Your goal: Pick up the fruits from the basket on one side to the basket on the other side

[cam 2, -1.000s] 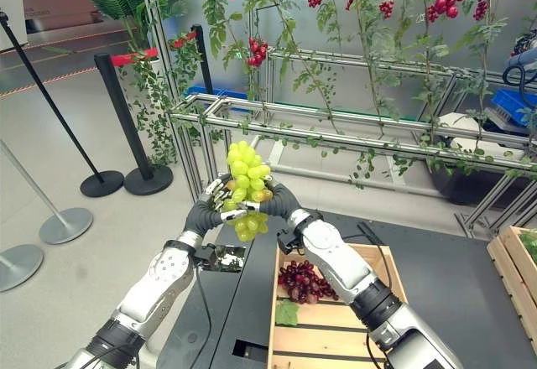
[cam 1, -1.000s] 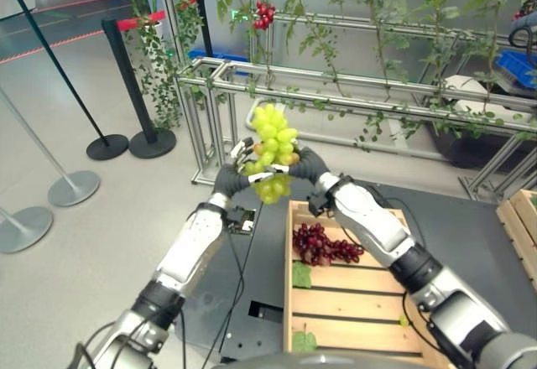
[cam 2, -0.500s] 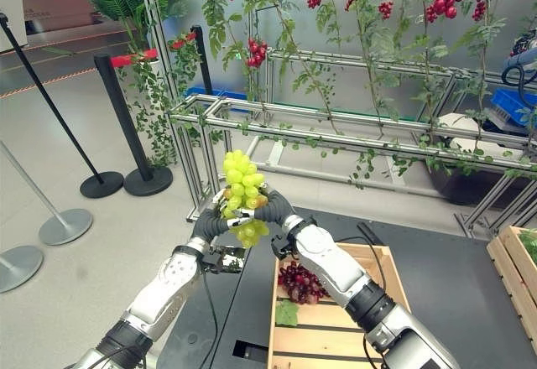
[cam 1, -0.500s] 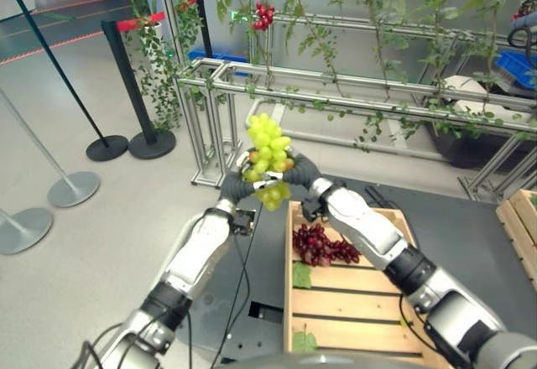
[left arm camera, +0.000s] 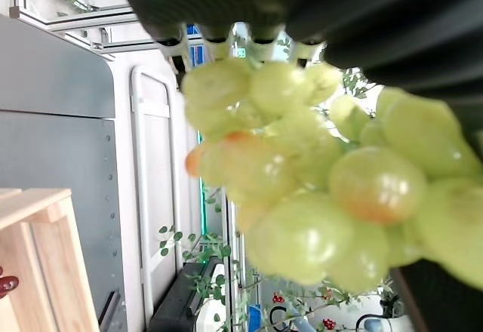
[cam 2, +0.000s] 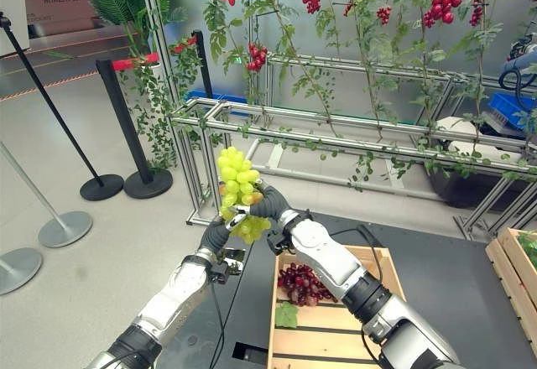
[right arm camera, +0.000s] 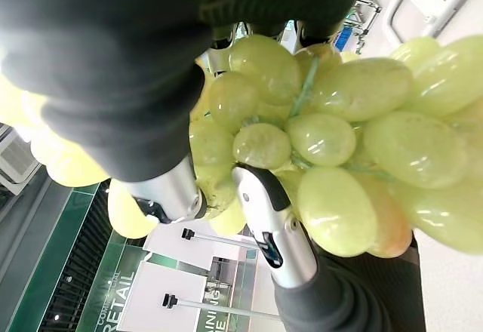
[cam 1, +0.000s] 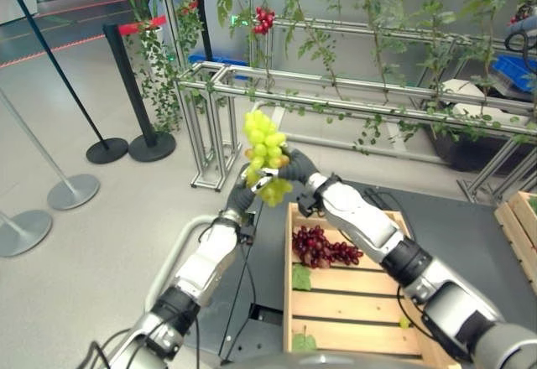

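Note:
A bunch of green grapes (cam 1: 264,155) hangs in the air, up and to the left of the wooden crate (cam 1: 352,302). My two hands meet on the bunch. The left hand (cam 1: 243,194) comes from below with its fingers up against the lower grapes (left arm camera: 302,196). From the right, my right hand (cam 1: 295,166) curls round the bunch (right arm camera: 332,143), with a silver finger (right arm camera: 266,222) pressed on the fruit. A bunch of red grapes (cam 1: 323,246) lies in the crate's far part.
The crate stands on a dark platform (cam 1: 470,235). A second wooden crate (cam 1: 524,218) shows at the right edge. Just beyond the hands runs a metal frame with vines (cam 1: 336,92). Belt posts (cam 1: 138,92) stand on the floor to the left.
Both hands have held the green bunch nearly in place. The left hand has sunk a little under it. The red grapes lie as before.

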Robot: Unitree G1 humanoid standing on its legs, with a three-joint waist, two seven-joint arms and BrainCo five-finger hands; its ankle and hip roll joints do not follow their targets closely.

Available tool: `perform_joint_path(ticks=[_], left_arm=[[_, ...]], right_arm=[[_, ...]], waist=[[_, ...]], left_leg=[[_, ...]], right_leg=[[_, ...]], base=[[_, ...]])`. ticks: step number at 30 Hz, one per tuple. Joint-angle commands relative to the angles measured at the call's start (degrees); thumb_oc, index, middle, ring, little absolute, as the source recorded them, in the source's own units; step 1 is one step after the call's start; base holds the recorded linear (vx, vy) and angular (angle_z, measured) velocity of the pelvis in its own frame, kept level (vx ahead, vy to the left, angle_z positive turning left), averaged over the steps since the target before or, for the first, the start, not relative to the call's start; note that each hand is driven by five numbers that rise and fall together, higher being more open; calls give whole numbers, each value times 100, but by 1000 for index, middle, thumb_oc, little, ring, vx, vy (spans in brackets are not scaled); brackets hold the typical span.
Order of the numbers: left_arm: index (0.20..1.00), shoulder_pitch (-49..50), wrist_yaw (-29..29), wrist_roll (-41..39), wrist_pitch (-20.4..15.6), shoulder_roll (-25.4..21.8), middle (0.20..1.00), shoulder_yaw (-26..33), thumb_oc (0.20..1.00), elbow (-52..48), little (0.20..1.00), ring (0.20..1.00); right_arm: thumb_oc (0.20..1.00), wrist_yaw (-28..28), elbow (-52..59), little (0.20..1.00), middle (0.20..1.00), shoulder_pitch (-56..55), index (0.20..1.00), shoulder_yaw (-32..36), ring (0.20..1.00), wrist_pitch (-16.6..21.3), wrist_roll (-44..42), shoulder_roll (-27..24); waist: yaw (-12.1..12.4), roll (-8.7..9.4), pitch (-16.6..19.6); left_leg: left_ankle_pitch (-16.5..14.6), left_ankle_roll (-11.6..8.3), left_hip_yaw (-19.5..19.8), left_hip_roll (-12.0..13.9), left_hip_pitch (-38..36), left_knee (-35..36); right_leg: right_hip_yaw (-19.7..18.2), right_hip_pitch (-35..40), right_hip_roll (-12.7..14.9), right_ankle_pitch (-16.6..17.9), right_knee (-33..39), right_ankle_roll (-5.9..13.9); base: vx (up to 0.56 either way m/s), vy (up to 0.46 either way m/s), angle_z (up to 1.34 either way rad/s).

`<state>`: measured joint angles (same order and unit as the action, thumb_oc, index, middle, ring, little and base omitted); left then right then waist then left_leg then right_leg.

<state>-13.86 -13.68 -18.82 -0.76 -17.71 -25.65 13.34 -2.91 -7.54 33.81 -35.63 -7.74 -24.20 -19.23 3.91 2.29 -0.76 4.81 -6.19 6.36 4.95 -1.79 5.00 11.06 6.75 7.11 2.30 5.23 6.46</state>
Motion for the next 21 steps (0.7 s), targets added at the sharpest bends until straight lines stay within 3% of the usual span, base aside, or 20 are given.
perform_joint_path(ticks=[1,9,21], left_arm=[[1000,-300,-46,2,-106,53,1000,-18,1000,180,1000,1000],[1000,-642,-95,-20,-116,39,1000,-10,1000,78,1000,1000],[1000,-1353,-161,658,-91,-201,1000,-84,1000,110,1000,1000]], right_arm=[[200,71,590,200,200,953,200,35,200,633,-105,459],[200,80,418,200,200,852,200,12,200,618,-304,688],[200,280,220,200,200,816,200,-232,200,518,-365,960]], waist=[[22,96,133],[4,91,163],[-24,56,248]], left_leg=[[-543,307,-345,-104,-156,-103],[-561,301,-344,-93,-198,-92],[-586,288,-359,-68,-265,-85]], right_leg=[[164,123,109,-614,-474,76],[161,150,102,-620,-462,69],[166,215,99,-642,-439,70]], base=[[0,0,0],[0,0,0],[0,0,0]])
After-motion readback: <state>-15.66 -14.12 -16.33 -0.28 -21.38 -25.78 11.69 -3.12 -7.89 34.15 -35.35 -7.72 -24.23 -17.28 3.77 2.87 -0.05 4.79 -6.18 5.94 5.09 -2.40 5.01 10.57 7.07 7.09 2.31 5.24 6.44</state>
